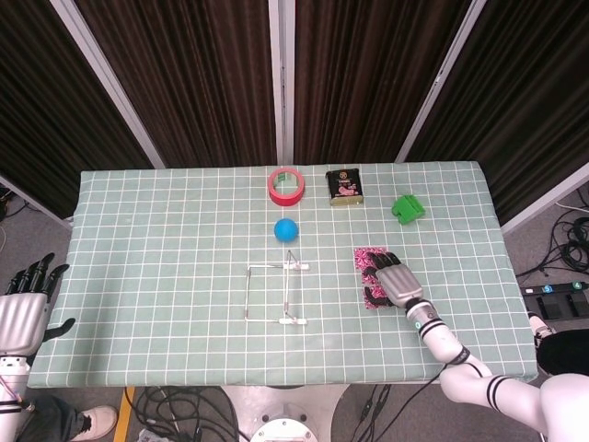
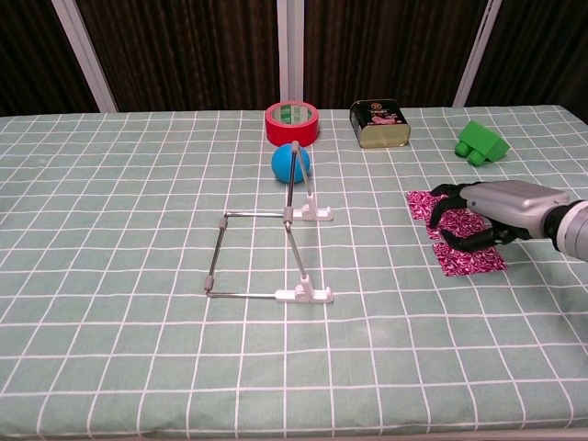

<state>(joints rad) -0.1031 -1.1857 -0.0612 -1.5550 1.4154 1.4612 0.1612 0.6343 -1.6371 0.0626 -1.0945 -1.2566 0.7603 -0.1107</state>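
R hand (image 2: pixel 482 213) lies fingers-down on pink cloth (image 2: pixel 470 260), curled to slide it; blue ball (image 2: pixel 291 163) at 10 o'clock.

The surface (image 1: pixel 166 230) wears a pale green cloth ruled with a white grid, lit evenly from above with only faint shadows. Behind it hang dark brown curtains (image 1: pixel 193 74) in heavy vertical folds, crossed by pale metal frame bars (image 1: pixel 281 83), one upright at the middle and others slanting out to either side. Grey floor (image 1: pixel 552 239) shows to the right, where black cables (image 1: pixel 575 241) lie coiled beside a small black box with blue buttons (image 1: pixel 557 299).
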